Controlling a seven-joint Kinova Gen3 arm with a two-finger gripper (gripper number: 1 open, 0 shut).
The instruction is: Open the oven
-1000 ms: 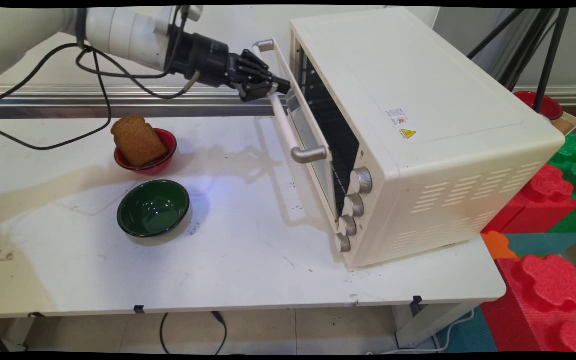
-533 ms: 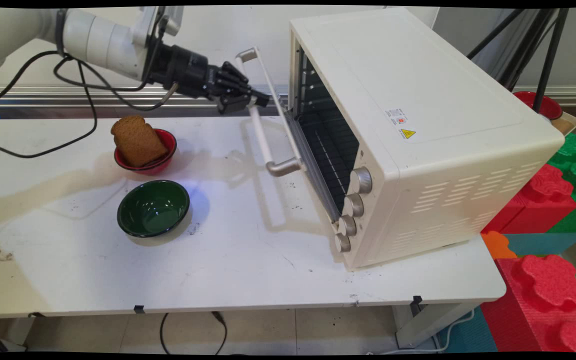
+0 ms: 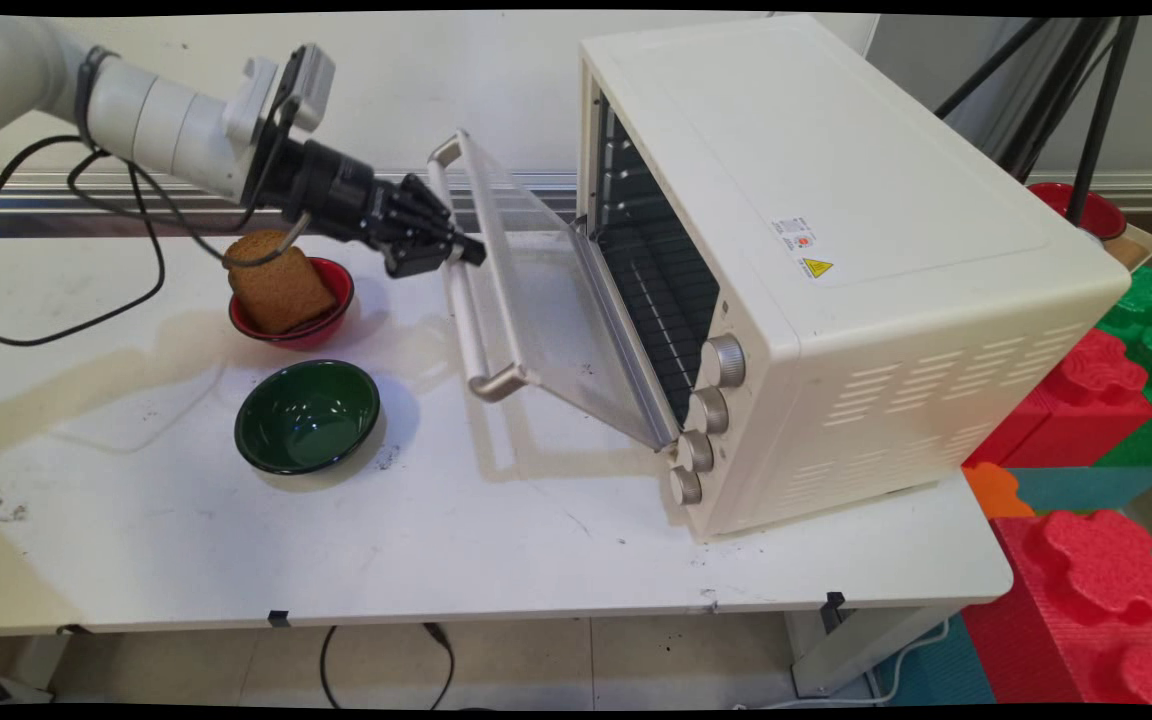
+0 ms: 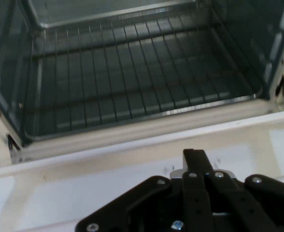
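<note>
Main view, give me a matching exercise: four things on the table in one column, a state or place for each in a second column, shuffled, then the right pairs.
Things:
1. oven door
2. green bowl
3. red bowl
4. slice of bread

States or places:
A. empty, nearest the table's front edge
B. leaning upright in a bowl
C. partly lowered, the gripper at its handle
D. holds the bread, behind the green bowl

Pairs: 1-C, 2-A, 3-D, 4-B
</note>
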